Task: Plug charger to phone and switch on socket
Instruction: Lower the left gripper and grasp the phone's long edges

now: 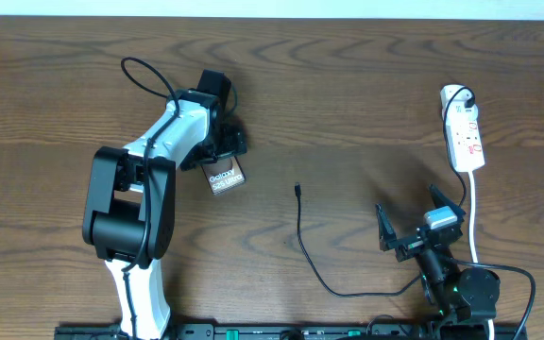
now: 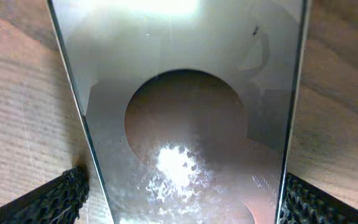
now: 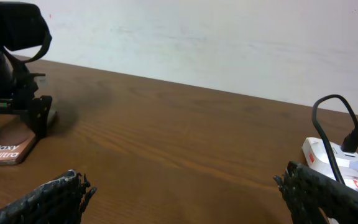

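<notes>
Slippage is threatening the Galaxy phone [image 1: 226, 177], left fingers [image 2: 55, 199] only starting to close on its slick edges, right fingers [image 3: 328, 193] hanging spread and empty.

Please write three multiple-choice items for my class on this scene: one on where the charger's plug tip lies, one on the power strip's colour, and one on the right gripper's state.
1. Where is the charger's plug tip?
A) in the phone
B) loose on the table
C) hanging off the table edge

2. What colour is the power strip?
A) white
B) black
C) blue

3. The right gripper is:
A) shut on the cable
B) shut on a switch
C) open and empty

Answers:
1. B: the tip lies on bare wood, apart from the phone.
2. A: its body is white, with red marks.
3. C: its fingers are spread with nothing between them.
</notes>
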Robot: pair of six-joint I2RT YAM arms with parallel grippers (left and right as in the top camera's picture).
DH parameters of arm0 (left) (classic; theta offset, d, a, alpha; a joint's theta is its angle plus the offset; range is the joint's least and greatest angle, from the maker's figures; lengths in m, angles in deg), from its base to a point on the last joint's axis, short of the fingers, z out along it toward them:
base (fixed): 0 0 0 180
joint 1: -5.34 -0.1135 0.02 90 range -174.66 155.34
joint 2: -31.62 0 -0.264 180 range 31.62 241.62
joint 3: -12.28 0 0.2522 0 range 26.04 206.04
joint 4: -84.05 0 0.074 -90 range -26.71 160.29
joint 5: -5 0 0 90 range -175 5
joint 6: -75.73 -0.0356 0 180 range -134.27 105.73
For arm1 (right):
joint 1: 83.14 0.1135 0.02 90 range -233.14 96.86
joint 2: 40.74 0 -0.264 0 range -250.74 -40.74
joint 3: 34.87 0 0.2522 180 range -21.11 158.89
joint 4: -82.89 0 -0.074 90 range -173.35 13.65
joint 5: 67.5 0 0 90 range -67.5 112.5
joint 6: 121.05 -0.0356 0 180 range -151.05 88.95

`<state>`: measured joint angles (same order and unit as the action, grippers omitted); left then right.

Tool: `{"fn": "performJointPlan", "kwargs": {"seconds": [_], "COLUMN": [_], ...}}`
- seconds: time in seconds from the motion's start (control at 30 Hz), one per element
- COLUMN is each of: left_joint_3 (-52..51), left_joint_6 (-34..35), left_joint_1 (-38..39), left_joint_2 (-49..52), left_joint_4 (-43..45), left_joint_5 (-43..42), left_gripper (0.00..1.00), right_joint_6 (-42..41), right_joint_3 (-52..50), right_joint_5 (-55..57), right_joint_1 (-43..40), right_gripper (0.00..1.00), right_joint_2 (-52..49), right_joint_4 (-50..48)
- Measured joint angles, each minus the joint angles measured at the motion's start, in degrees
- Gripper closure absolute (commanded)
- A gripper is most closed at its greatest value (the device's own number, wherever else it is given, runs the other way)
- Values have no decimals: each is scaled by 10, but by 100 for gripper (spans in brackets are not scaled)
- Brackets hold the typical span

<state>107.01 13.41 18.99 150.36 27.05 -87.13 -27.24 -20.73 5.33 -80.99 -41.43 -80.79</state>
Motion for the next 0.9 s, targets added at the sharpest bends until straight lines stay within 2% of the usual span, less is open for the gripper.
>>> {"fn": "performJointPlan", "kwargs": {"seconds": [0.3,0.6,0.67,0.7,0.9], "left_joint_3": [0,0,0,0,0], "left_joint_6": [6,3,-1,-2,-7], "left_joint_1": [22,81,93,96,91], "left_joint_2": [0,0,0,0,0], "left_joint_4": [-33,-56,-63,-64,-52], "left_joint_5": [-15,-25,-27,-27,-31], "left_gripper": [18,19,14,2,2], "right_joint_6": [0,0,0,0,0], "right_joint_3": [0,0,0,0,0], "right_joint_5": [0,0,0,0,0], "right_joint_1": [0,0,0,0,0], "right_gripper": [1,1,1,1,1], "right_joint_2": [0,0,0,0,0], "right_joint_4": [0,0,0,0,0]}}
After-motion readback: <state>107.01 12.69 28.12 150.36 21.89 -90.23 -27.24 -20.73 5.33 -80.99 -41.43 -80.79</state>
